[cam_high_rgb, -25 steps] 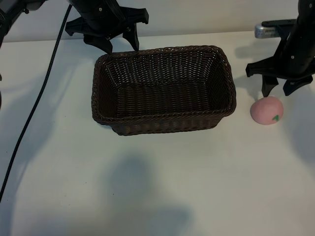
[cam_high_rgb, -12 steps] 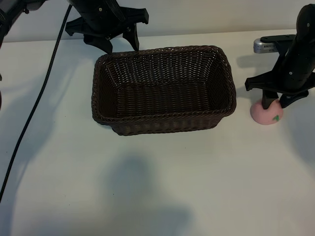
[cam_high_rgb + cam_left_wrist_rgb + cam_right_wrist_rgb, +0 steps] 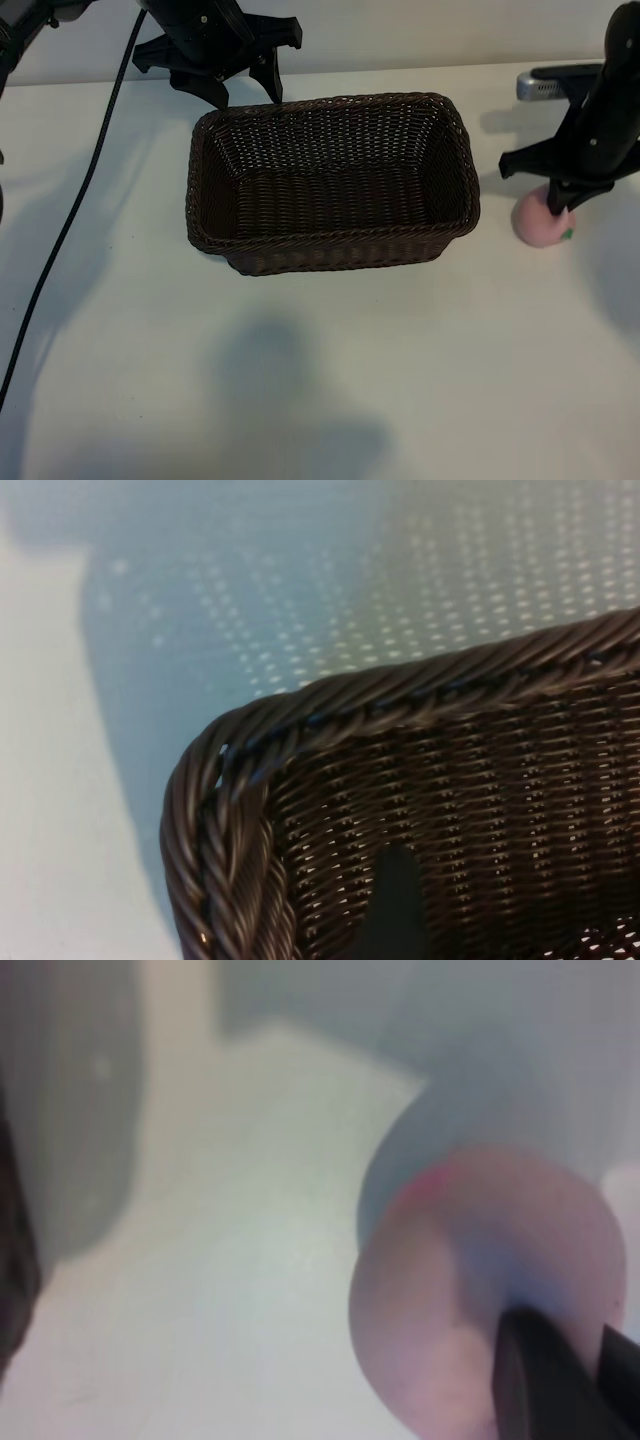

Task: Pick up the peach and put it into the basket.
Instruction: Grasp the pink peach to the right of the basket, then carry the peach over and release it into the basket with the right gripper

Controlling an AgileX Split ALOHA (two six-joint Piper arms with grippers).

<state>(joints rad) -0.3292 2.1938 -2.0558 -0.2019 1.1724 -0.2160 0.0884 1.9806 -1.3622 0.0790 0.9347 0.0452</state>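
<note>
The pink peach (image 3: 538, 224) rests on the white table to the right of the basket (image 3: 330, 240), a dark brown wicker one standing empty in the middle. My right gripper (image 3: 560, 196) has come down on the peach's upper side, its fingers pinched together into the soft fruit. In the right wrist view the peach (image 3: 450, 1280) bulges round one dark fingertip (image 3: 540, 1380). My left gripper (image 3: 243, 92) hangs open just behind the basket's back left corner, holding nothing. The left wrist view shows only that corner of the basket's rim (image 3: 400, 695).
A black cable (image 3: 80, 200) runs down the table's left side. A silvery part (image 3: 545, 86) is fixed to the right arm. White table stretches in front of the basket.
My right gripper dropped from just above the peach onto it and its fingers closed together. The left arm and the basket stayed put.
</note>
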